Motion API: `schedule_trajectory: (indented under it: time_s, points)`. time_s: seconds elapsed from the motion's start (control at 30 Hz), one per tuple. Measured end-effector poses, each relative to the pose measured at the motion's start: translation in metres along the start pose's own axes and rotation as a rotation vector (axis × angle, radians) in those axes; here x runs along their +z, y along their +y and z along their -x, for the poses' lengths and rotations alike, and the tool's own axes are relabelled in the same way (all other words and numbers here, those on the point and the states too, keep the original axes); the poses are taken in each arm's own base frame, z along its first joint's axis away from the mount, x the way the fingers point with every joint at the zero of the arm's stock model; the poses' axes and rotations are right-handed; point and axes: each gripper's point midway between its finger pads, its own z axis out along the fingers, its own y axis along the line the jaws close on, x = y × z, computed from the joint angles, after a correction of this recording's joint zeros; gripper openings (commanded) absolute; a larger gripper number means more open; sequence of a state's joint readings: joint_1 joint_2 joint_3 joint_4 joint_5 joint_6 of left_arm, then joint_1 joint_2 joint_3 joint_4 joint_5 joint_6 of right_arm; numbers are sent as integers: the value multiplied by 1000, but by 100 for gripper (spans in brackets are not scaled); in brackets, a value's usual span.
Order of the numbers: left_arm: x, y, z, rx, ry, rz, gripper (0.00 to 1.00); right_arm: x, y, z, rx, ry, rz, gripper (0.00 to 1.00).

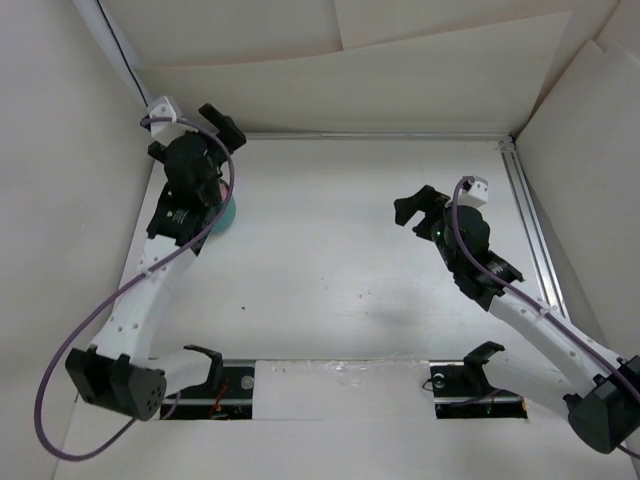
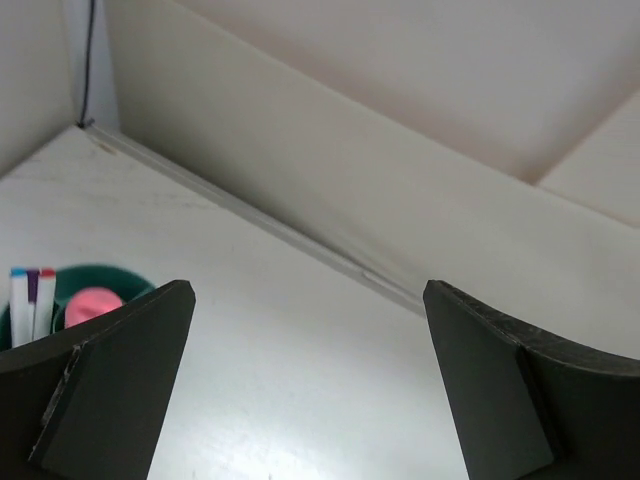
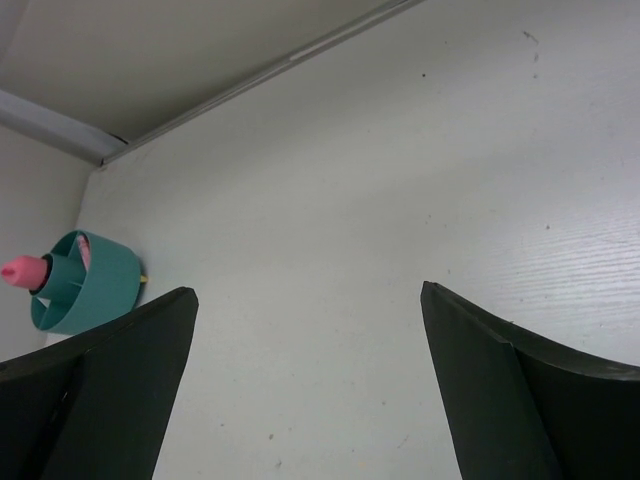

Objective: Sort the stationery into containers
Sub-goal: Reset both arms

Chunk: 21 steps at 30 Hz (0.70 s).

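Note:
The round teal cup stands at the table's back left, mostly hidden under my left arm. In the left wrist view the cup peeks out behind my left finger, holding a pink piece and thin pens with blue, purple and red tips. In the right wrist view the cup stands far left with a pink piece sticking out. My left gripper is open and empty, raised beside the cup. My right gripper is open and empty over the bare table, right of centre.
White walls close in the table at the back and both sides. A metal rail runs along the right edge. Two black mounts sit at the near edge by the arm bases.

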<state>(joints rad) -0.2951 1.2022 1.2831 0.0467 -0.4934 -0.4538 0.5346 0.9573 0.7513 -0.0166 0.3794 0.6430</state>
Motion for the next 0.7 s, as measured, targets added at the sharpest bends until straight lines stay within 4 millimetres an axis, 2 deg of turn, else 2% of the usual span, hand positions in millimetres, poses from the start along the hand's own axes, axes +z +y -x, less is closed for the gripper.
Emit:
schedule_trajectory:
  time_s: [0.2,0.37,0.53,0.7]
  points:
    - [-49,16,-33,-15,131,-103,100,1,0,-1,-1,4,0,100]
    - [-84,16,-46,-16,210,-210,100,1,0,-1,-1,4,0,100]
    - [-112,13,-61,-30,271,-323,100,1,0,-1,-1,3,0,100]
    - [-130,26,-98,-37,364,-366,100,1,1,0,0,2,2,100]
